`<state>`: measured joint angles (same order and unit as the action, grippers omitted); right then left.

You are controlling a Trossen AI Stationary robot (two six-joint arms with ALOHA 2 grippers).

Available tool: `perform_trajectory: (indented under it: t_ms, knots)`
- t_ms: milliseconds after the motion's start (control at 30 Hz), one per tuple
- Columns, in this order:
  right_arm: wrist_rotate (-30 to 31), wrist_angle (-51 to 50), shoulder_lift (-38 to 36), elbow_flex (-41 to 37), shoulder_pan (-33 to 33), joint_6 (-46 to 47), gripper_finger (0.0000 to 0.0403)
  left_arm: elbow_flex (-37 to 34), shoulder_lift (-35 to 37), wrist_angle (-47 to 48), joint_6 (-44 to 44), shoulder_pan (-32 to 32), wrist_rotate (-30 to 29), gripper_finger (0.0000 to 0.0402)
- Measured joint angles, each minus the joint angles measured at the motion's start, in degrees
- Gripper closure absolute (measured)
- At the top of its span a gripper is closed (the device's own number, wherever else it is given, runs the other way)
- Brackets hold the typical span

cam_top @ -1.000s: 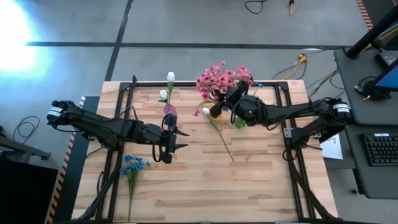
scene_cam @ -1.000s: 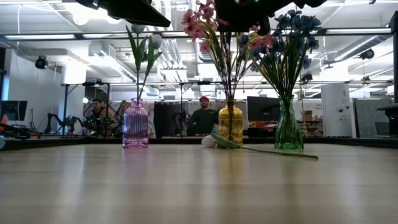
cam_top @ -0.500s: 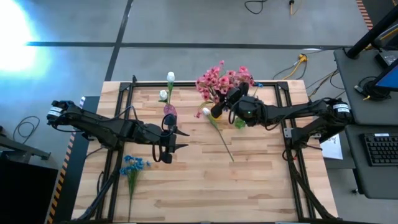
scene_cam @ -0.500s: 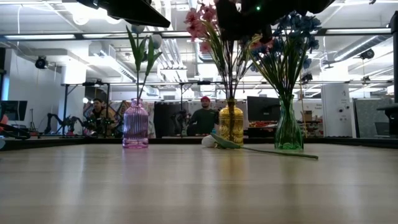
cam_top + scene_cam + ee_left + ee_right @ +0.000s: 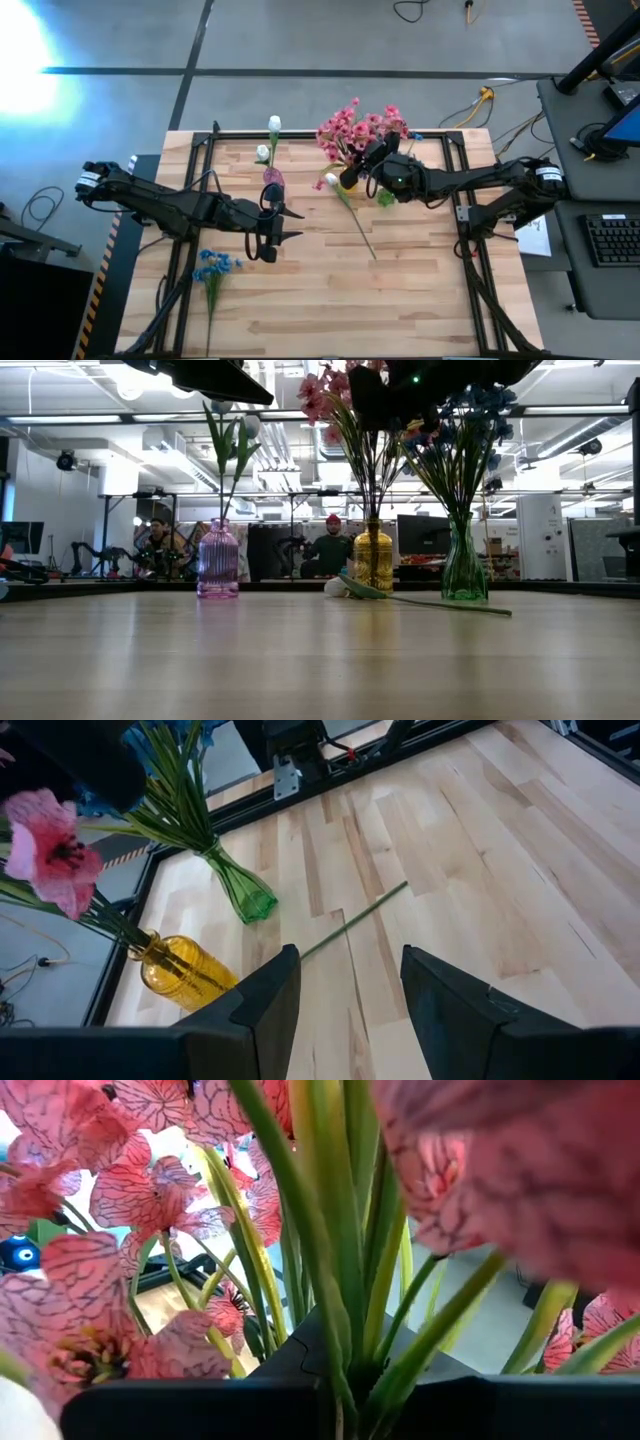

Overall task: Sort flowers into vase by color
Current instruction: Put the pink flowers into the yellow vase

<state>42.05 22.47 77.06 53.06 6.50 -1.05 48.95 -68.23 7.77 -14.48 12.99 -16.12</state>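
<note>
A bunch of pink flowers stands over the yellow vase, and my right gripper is shut on green stems among them. The purple vase holds white buds. The green vase holds blue flowers. One white flower lies flat on the table beside the yellow vase. A blue flower lies at the near left. My left gripper hangs open over the table's middle left with nothing between its fingers. My right gripper pinches a few green stems of the pink flowers between its two fingers, a short way below the blossoms. The fingers come in about level from the table's right side and lie across the stems. The stems stand upright and run down toward the yellow vase's mouth.
Black frame rails run along the table's edges. The middle and near right of the wooden table are bare boards. People sit at desks beyond the far edge in the low view.
</note>
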Motion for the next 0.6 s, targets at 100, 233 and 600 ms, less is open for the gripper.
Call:
perform_trajectory:
  t_ms: [100,233,600]
  knots:
    - [0.0,0.1,0.0,-0.3,0.1,0.0,0.0385,0.0,0.0,0.0,0.0,0.0,0.0,0.0242]
    - [0.0,0.0,0.0,-1.0,0.2,0.2,0.0385,0.0,0.0,0.0,0.0,0.0,0.0,0.0242]
    - [0.0,0.3,0.0,-1.8,0.2,0.1,0.0381,0.0,0.0,0.0,0.0,0.0,0.0,0.0242]
